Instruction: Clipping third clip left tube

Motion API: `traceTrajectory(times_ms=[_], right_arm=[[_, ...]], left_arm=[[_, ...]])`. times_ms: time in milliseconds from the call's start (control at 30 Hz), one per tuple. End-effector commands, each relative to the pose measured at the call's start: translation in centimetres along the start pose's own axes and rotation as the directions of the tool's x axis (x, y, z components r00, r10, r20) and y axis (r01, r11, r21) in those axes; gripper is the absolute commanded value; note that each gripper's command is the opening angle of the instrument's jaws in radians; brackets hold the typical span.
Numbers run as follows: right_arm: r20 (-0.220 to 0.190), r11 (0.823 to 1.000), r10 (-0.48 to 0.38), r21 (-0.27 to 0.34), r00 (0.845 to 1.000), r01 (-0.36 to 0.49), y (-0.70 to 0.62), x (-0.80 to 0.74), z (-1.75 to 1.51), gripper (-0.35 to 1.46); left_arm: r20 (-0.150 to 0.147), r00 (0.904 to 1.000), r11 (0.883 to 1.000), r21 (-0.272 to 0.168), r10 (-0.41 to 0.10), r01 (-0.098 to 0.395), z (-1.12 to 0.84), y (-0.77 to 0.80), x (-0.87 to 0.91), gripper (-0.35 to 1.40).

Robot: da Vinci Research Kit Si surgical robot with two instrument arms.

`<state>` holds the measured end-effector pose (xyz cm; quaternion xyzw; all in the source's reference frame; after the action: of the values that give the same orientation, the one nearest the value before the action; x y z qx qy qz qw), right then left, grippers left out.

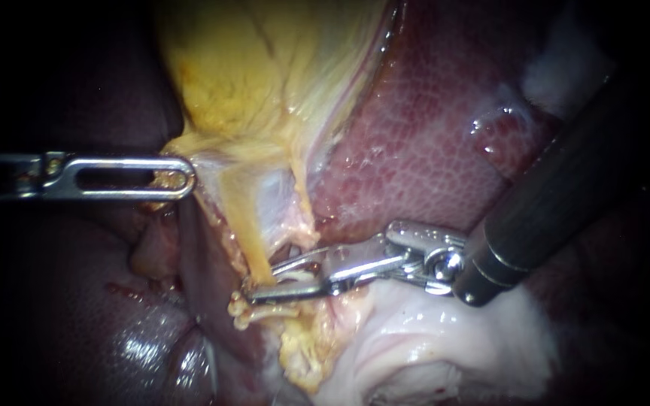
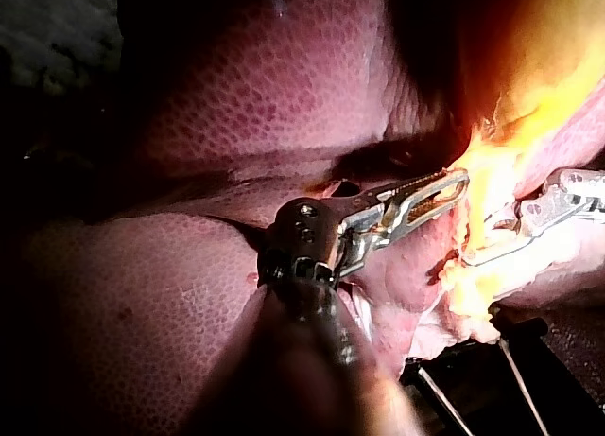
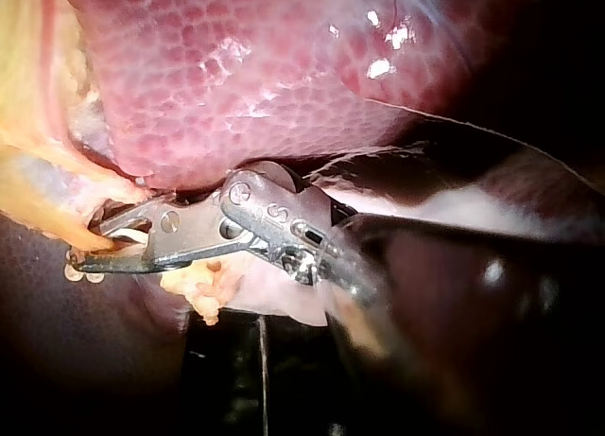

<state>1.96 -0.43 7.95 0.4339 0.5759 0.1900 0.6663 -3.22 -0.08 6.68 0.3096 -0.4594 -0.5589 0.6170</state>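
The yellow gallbladder (image 1: 265, 68) hangs at the top centre. My left instrument (image 1: 178, 177) comes in level from the left, its slotted jaws shut on the gallbladder's lower edge; the left wrist view shows that grip (image 2: 452, 188) on bright yellow tissue. From there the left tube (image 1: 248, 237), a yellow strand, runs downward. My right instrument (image 1: 259, 284) reaches in from the right, and its open jaws straddle the tube's lower end with a gap between them. Small pale clips (image 1: 238, 308) sit on the tube just below the jaws. The right wrist view shows the jaws (image 3: 104, 245) around the tube.
Mottled red liver (image 1: 430, 150) fills the upper right behind the right shaft. Pale white tissue (image 1: 445, 338) lies under the right instrument. A second yellowish strand (image 1: 304, 207) runs just right of the left tube. Dark wet liver (image 1: 137, 346) lies at lower left.
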Motion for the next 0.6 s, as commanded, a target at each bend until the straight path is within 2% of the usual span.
traceTrajectory(times_ms=[33,600], right_arm=[[0.0,1.0,0.0,0.0,1.0,0.0,0.0,0.0,0.0,-0.26],[0.001,1.0,-0.001,0.002,1.0,0.001,0.01,-0.01,0.02,-0.26]], left_arm=[[0.0,1.0,1.0,0.0,0.0,0.0,0.0,0.0,0.0,-0.35],[0.0,1.0,1.0,0.0,0.0,0.0,0.0,0.0,-0.01,-0.35]])
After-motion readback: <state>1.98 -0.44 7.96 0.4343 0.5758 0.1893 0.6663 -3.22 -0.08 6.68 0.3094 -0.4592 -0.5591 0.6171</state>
